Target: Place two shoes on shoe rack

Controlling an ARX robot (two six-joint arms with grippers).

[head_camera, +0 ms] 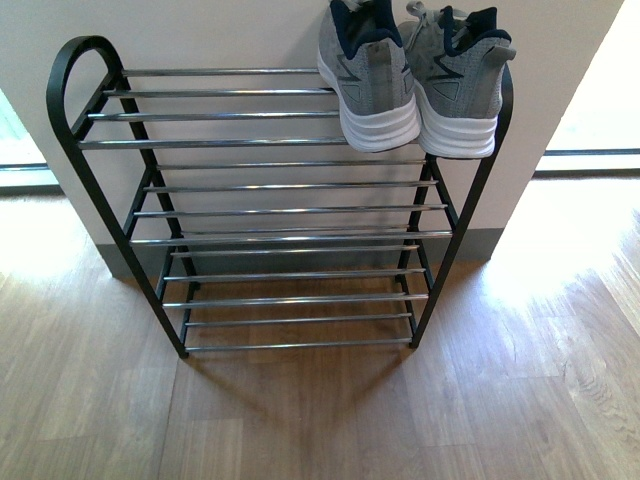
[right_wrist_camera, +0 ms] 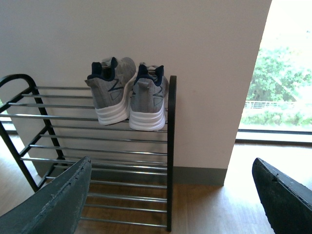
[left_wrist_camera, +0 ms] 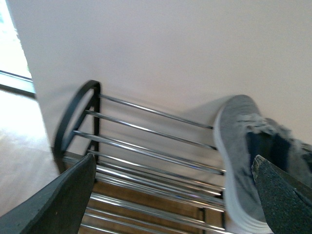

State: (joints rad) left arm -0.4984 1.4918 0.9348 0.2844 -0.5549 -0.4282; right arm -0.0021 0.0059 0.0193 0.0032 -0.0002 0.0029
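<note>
Two grey knit sneakers with white soles and navy lining stand side by side on the right end of the shoe rack's (head_camera: 230, 142) top shelf, heels toward me: one shoe (head_camera: 368, 75) and the other shoe (head_camera: 455, 85). No arm shows in the front view. In the left wrist view my left gripper (left_wrist_camera: 175, 195) is open in front of the rack, with one sneaker (left_wrist_camera: 239, 161) close to its right-hand finger. My right gripper (right_wrist_camera: 173, 200) is open, held back from the rack's right upright (right_wrist_camera: 171, 146), facing both sneakers (right_wrist_camera: 129, 97).
The rack stands against a pale wall (head_camera: 250, 30) with a grey skirting board (right_wrist_camera: 200, 175). Wooden floor (head_camera: 320, 420) lies in front. Bright window light falls on the floor at right (head_camera: 590, 200). The middle and lower chrome shelves (head_camera: 290, 210) carry nothing.
</note>
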